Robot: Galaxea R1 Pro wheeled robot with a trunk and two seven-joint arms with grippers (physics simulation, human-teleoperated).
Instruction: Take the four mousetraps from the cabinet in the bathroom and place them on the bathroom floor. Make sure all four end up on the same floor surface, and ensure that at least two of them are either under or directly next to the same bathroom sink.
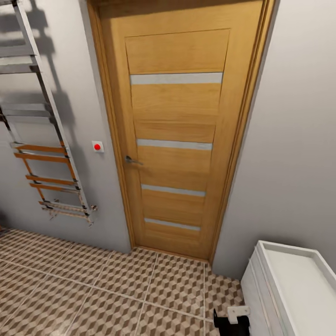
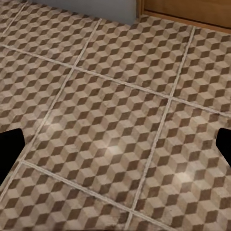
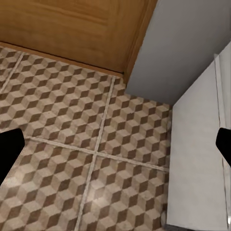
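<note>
- Floor [image 1: 93,289] of cube-pattern tiles across the lower head view, running up to the door and the grey walls; pale grout lines crossing it.
- White sink [image 1: 298,284] at the lower right of the head view, its basin rim and vanity front visible, set against the right wall near the door frame.
- Same white unit [image 3: 202,159] seen side-on in the right wrist view, standing just beside the tiles, with the grey wall corner behind it.
- Left hand [image 2: 115,144] spread wide open: dark fingertips [image 2: 9,144] at both side edges of the left wrist view, bare tiles between them.
- Right hand [image 3: 115,149] likewise wide open, dark fingertips [image 3: 9,149] at both edges of its view, above tiles with the vanity just beside one tip.
- Dark robot part with a white bracket [image 1: 238,315] at the bottom edge of the head view, just beside the vanity; cannot tell which part.
- Wooden door [image 1: 177,135] straight ahead, shut, with four pale glass strips and a metal handle [image 1: 132,160] at its left edge.
- Door's lower edge and threshold visible in both wrist views.
- Red button on a white plate [image 1: 97,146] on the wall left of the door.
- Chrome towel rail [image 1: 42,140] on the left wall, some rungs orange.
- Open tiled room from the rail to the vanity; narrow gap between door frame and vanity.
</note>
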